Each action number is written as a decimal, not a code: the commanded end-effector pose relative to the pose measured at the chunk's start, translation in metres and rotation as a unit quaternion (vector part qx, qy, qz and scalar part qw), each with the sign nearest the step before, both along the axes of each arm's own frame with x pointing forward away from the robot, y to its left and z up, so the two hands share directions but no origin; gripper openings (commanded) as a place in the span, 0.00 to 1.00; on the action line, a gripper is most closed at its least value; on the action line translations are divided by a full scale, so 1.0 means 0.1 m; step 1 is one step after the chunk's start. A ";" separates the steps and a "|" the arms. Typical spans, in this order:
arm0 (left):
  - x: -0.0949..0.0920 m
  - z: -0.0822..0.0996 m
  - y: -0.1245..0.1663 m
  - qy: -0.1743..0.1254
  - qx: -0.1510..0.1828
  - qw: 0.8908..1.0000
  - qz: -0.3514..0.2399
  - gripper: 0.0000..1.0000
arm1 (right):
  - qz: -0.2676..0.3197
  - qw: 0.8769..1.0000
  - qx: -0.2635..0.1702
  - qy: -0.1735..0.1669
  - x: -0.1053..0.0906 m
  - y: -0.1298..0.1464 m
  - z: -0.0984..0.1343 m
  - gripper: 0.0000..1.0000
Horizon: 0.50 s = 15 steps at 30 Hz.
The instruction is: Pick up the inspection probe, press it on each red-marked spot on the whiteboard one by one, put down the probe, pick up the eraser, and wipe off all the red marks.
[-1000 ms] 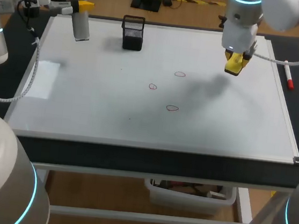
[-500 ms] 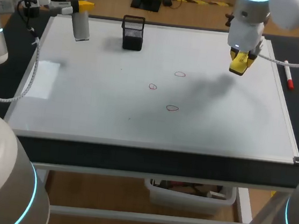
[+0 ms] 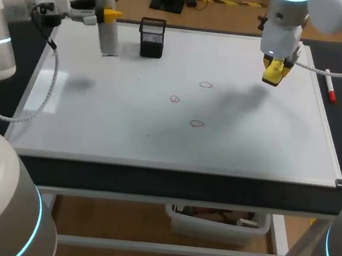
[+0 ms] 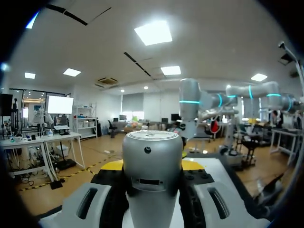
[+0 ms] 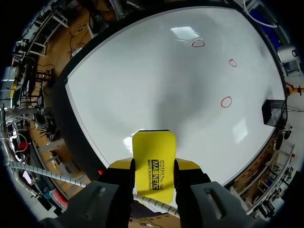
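The grey cylindrical inspection probe [image 3: 111, 31] hangs upright over the whiteboard's [image 3: 110, 121] far left corner, with my left gripper [image 3: 109, 17] shut on it. In the left wrist view the probe [image 4: 152, 175] fills the gap between the fingers of the left gripper [image 4: 153, 166]. My right gripper [image 3: 275, 71] is shut on the yellow eraser [image 3: 274, 72], held above the board's far right part. The eraser [image 5: 153, 159] stands out ahead of the right gripper [image 5: 154, 167]. Three red marks [image 3: 205, 84], [image 3: 174, 99], [image 3: 197, 123] lie mid-board, left of the eraser.
A black mesh basket [image 3: 151, 37] stands on the board's far edge, just right of the probe. A red-capped marker [image 3: 330, 87] lies on the dark table beside the board's right edge. The basket [image 5: 272, 112] also shows in the right wrist view.
My left arm has carried the probe to the right, closer to the black basket. The right arm first moved a little to the right with the eraser, then kept still.
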<state>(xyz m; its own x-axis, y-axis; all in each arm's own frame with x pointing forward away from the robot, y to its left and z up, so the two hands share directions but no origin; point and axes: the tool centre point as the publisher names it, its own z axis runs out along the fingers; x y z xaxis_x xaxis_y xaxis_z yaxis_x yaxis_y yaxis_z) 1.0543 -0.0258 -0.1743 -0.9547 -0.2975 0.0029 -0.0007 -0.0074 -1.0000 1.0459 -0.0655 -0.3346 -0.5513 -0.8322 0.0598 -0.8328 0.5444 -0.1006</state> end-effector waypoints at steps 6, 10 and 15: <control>-0.35 -0.08 -0.41 0.010 -0.015 0.998 -0.064 0.00 | 0.001 1.000 -0.001 0.001 0.00 -0.01 0.01 0.00; -0.55 -0.19 -0.68 0.018 -0.016 0.993 -0.112 0.00 | 0.001 1.000 -0.001 0.001 0.00 -0.01 0.01 0.00; -0.73 -0.31 -1.01 0.014 -0.014 0.987 -0.162 0.00 | 0.001 1.000 -0.001 0.001 0.00 -0.01 0.01 0.00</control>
